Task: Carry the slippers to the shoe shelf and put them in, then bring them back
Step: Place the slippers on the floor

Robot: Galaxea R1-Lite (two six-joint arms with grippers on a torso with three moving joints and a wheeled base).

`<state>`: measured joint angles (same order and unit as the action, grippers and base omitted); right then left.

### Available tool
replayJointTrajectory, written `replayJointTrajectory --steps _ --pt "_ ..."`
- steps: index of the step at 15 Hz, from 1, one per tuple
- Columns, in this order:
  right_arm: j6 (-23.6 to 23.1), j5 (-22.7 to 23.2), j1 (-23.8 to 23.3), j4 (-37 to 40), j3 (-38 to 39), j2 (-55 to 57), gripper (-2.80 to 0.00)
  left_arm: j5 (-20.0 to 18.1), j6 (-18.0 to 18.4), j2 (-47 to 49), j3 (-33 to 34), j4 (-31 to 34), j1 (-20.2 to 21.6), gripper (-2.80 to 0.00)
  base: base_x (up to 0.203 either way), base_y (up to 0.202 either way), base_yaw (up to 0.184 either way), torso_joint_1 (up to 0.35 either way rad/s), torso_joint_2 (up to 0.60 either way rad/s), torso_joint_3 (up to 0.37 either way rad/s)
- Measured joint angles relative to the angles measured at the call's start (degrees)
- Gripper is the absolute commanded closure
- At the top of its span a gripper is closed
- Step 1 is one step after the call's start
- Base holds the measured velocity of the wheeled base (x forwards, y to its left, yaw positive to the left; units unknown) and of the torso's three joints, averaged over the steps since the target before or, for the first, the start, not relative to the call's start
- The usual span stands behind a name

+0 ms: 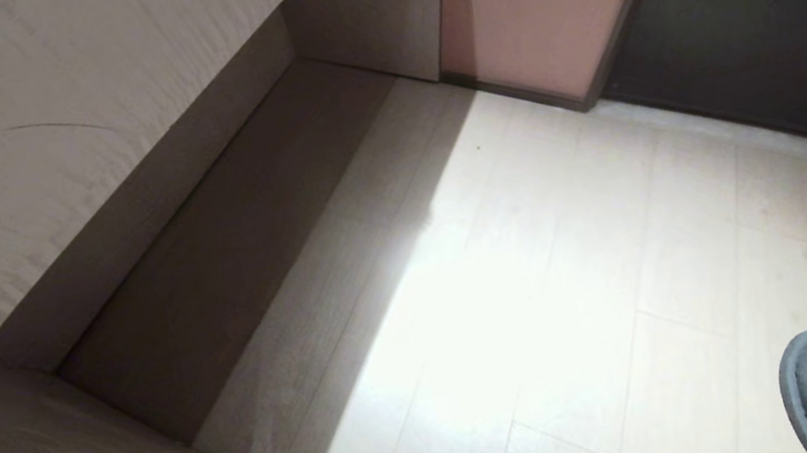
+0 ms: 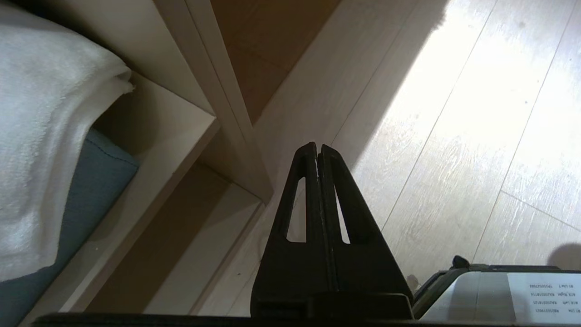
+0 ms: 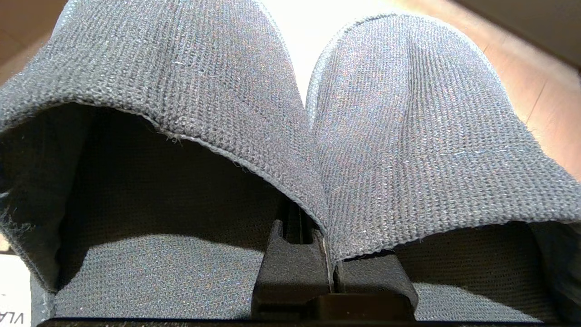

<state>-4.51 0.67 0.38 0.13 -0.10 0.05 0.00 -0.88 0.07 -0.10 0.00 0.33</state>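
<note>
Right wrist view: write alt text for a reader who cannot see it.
The right end effector is shut on the inner edges of two grey-blue knitted slippers, held side by side with their rounded toes pointing away from the camera. Pale floor shows beyond them.

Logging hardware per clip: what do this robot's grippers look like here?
The left gripper has two matte black plastic fingers, long and tapering to a point, each with a slim triangular cut-out, on a black base. The right gripper shows only blocky black finger bases. No cables show on either.
</note>
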Motion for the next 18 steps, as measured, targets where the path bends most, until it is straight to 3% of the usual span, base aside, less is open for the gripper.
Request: replayJointTrajectory --steps 18 --pt "-0.19 -0.01 0.0 0.13 -0.06 0.02 0.0 0.0 0.0 0.06 0.0 0.07 0.0 0.0 0.0 0.0 0.0 0.003 0.0 -0.198"
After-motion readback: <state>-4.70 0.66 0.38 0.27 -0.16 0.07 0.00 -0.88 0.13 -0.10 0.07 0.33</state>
